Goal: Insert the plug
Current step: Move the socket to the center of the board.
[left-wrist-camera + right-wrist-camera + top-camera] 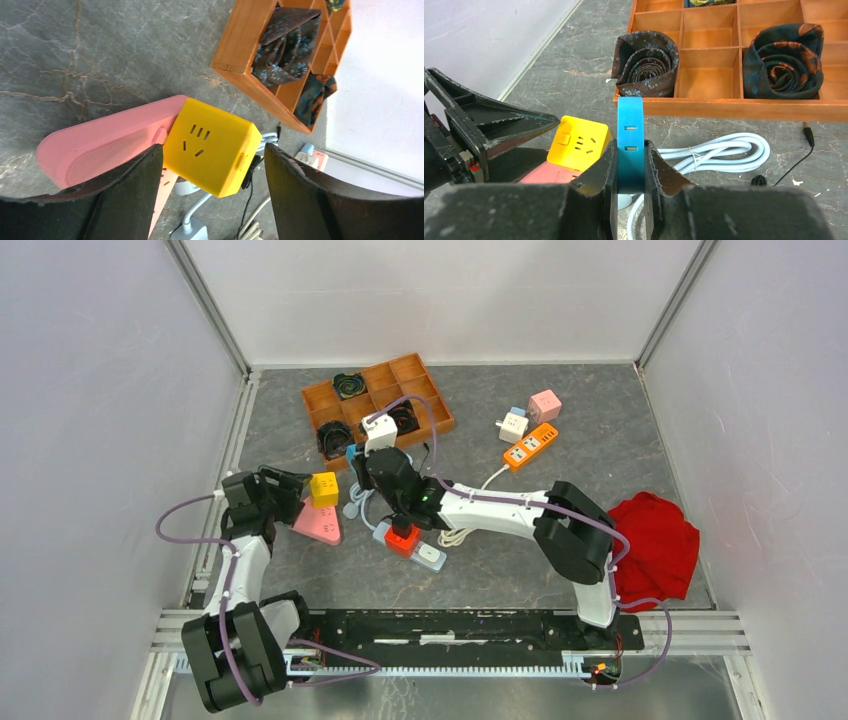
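The pink strip [318, 525] at 9 o'clock is carrying the yellow cube [212, 145], the left gripper [214, 150] holding it. The right gripper [630, 150] is clamping the blue plug [630, 120] at the cube's 1 o'clock; a tilted push could shift the strip, held only through the cube.

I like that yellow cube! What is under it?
A pink power strip lies under the yellow cube. The cube covers where they meet, so any prongs stay hidden.
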